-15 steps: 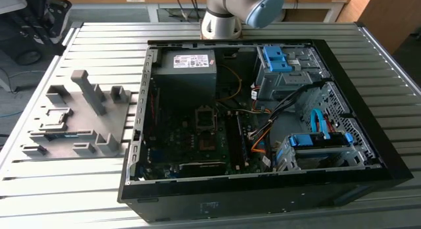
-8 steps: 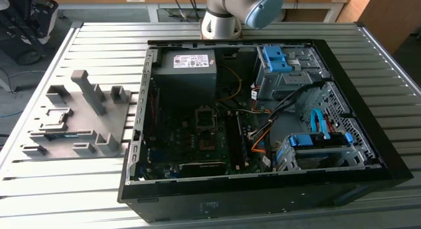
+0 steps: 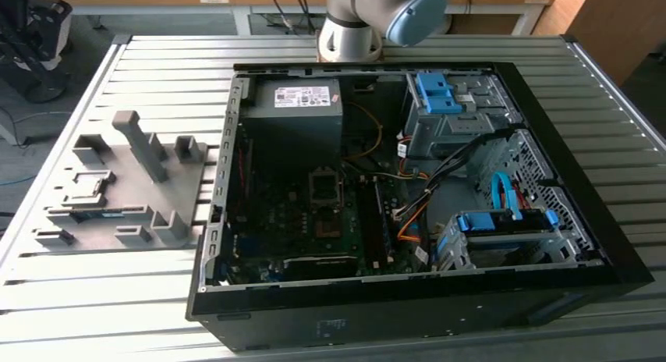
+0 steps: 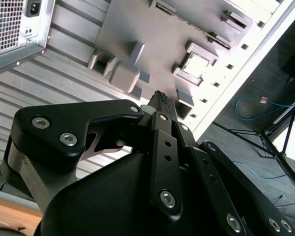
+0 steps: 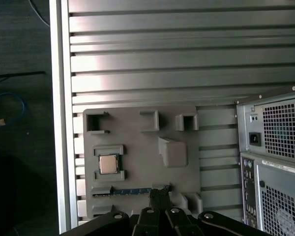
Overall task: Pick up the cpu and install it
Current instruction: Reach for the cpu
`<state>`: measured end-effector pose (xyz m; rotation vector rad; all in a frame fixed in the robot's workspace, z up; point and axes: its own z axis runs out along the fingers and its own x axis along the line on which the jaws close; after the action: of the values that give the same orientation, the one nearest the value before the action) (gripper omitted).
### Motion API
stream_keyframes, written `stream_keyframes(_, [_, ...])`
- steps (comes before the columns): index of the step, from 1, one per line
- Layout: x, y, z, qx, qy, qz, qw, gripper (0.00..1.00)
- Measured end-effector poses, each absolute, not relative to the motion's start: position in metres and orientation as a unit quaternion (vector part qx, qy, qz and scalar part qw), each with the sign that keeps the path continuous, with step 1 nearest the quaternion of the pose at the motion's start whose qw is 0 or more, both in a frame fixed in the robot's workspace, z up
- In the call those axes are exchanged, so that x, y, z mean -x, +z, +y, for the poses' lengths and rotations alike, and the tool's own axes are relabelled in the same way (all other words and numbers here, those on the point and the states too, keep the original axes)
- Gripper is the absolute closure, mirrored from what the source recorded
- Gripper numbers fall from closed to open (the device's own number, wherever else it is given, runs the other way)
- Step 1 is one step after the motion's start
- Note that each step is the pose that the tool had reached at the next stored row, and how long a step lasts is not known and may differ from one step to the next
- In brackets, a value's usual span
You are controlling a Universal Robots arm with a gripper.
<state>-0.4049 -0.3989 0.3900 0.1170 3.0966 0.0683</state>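
The cpu (image 5: 107,164) is a small square chip with a silvery top. It lies flat in a framed recess of the grey fixture tray (image 5: 137,147), and it also appears in the second wrist view (image 4: 196,64). My gripper (image 5: 160,193) hangs high above the tray's edge, off to one side of the cpu and well clear of it. Its dark fingers are pressed together with nothing between them, and the tip (image 4: 161,97) points at the tray. In the exterior view the open computer case (image 3: 416,299) lies on the table with the bare processor socket (image 3: 324,187) on its motherboard.
A memory stick (image 5: 130,191) with a blue-green edge sits in a tray slot near the cpu. Raised blocks and posts (image 3: 139,143) stand on the tray. The grey power-supply box (image 3: 295,112), drive cages (image 3: 504,229) and loose cables fill the case. The slatted table edge (image 5: 59,118) runs beside the tray.
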Motion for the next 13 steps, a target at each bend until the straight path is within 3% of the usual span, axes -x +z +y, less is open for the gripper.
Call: stream_keyframes(13, [0.434,0.389,-0.399,-0.038,0.022,0.999,0.021,0.9])
